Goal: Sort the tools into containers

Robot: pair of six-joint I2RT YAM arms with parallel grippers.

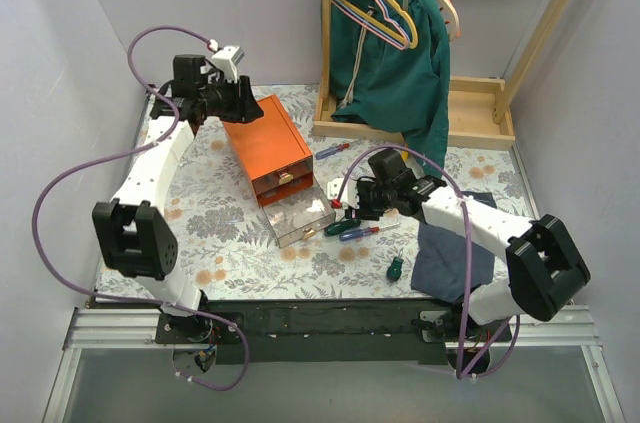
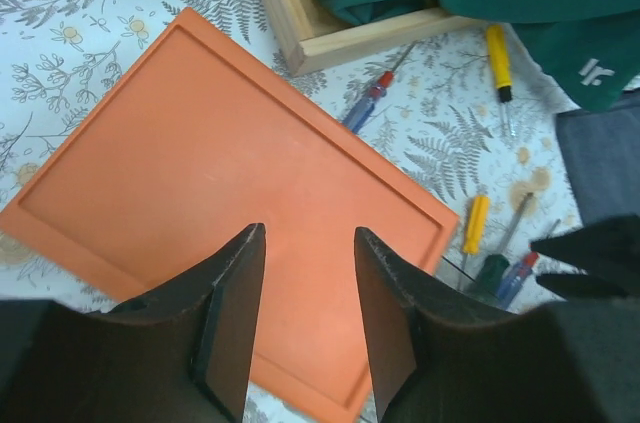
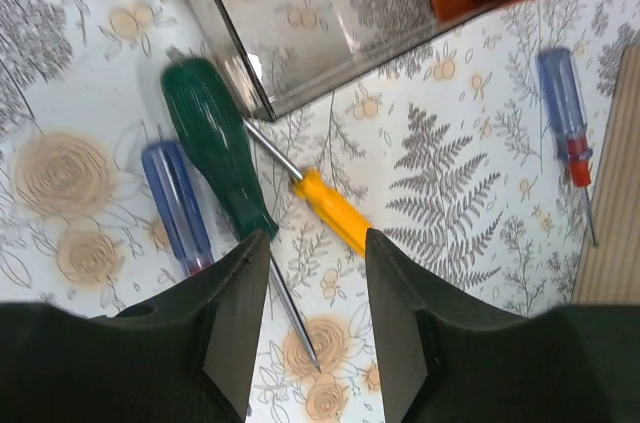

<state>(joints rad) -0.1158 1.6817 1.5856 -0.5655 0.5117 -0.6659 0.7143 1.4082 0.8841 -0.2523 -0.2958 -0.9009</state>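
- The orange cabinet (image 1: 265, 148) lies on the flowered table (image 1: 220, 233), with its lower clear drawer (image 1: 298, 215) pulled out toward the arms.
- Several screwdrivers lie loose on the table to the right of the drawer. None can be seen inside the part of the drawer that shows.
- The right pincer (image 3: 317, 243) hangs low over this cluster, its fingers spread and holding nothing.
- Below it, a green-handled screwdriver (image 3: 215, 138) lies just beside the drawer's corner, with its shaft running down between the fingers.
- A yellow-handled screwdriver (image 3: 335, 208) crosses it, and a blue-handled one (image 3: 178, 203) lies just to the left.
- Another, blue and red (image 3: 562, 108), lies well apart, near the wooden rack base (image 1: 480, 128).
- The left pincer (image 2: 310, 238) hovers over the cabinet's flat orange top, also spread and empty.
- The step in hand looks like picking up the first screwdriver, probably the green one.
- The next move calls for lowering onto one handle, closing without catching the crossed yellow tool, then carrying it to the open drawer.
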